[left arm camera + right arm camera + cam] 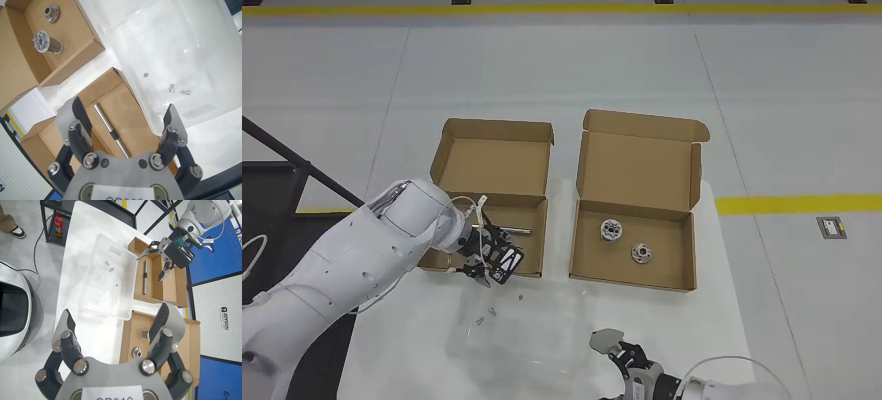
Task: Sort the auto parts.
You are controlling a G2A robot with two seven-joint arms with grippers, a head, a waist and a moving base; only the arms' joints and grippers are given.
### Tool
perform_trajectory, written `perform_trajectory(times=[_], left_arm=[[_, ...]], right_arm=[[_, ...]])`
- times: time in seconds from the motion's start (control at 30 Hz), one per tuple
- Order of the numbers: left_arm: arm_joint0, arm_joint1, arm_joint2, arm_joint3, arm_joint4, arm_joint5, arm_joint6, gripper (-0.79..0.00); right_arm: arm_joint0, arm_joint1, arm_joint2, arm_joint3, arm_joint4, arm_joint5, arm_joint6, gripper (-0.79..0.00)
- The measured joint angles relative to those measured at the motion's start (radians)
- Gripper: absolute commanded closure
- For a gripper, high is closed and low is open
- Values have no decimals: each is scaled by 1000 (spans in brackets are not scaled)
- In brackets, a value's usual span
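My left gripper [124, 109] hangs open and empty just above the left cardboard box [492, 165], where a steel rod [111, 128] lies on the floor. The right wrist view shows that same left gripper [149, 268] open over the rod [145, 276]. Two small bolts [172, 88] [186, 92] and a tiny grey piece [145, 75] lie in the clear plastic tray [132, 281]. A flange [52, 14] and a hub [47, 44] sit in the right box [637, 160]. My right gripper [116, 313] is open and empty, above the table's near edge by the tray.
Both boxes stand side by side at the table's far half with lids [647, 125] folded back. The tray [457, 345] lies in front of them. A black shelf with a bottle [59, 224] stands beyond the table's left end.
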Motion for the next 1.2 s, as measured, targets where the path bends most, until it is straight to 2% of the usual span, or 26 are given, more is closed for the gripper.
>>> perform_trajectory(times=[0.23,0.33,0.5,0.63,0.87,0.93,1.0,1.2], left_arm=[[13,2,-5,17,-13,11,-13,-785],[40,2,-16,24,-48,2,-73,-785],[75,16,0,-64,-127,0,-255,-785],[103,57,0,-196,-243,0,-403,-785],[161,156,0,-424,-542,0,-783,-785],[163,175,0,-469,-635,0,-867,-785],[163,178,0,-474,-681,0,-894,-785],[163,177,0,-470,-638,0,-874,-785]], right_arm=[[0,0,0,0,0,0,0,-785],[0,0,0,0,0,0,0,-785],[0,0,0,0,0,0,0,-785],[0,0,0,0,0,0,0,-785],[0,0,0,0,0,0,0,-785],[0,0,0,0,0,0,0,-785],[0,0,0,0,0,0,0,-785],[0,0,0,0,0,0,0,-785]])
